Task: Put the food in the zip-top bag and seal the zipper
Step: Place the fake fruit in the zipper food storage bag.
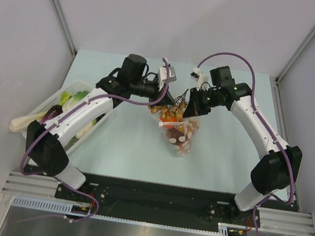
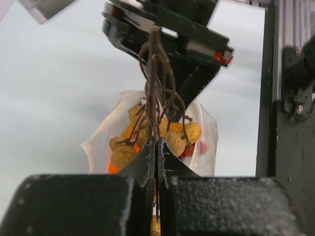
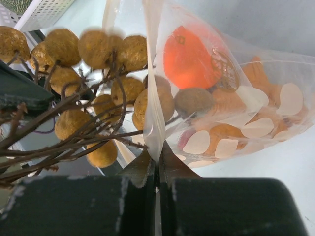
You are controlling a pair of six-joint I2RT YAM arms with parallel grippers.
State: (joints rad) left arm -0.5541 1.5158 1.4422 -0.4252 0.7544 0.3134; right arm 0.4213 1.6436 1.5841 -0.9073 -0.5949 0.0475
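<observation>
Tan fruit cluster [image 1: 168, 114] crowds zip-top bag [image 1: 181, 138] mouth; tray [image 1: 55, 95] leftward.

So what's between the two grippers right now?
The tan fruit cluster on brown stems, hanging at the mouth of the zip-top bag; the top view shows it.

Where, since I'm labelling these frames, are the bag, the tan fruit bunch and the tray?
bag [image 1: 181, 140]: top view, on its dotted lower half.
tan fruit bunch [image 3: 97, 47]: right wrist view, on one round fruit.
tray [image 1: 55, 96]: top view, on its left wall.
</observation>
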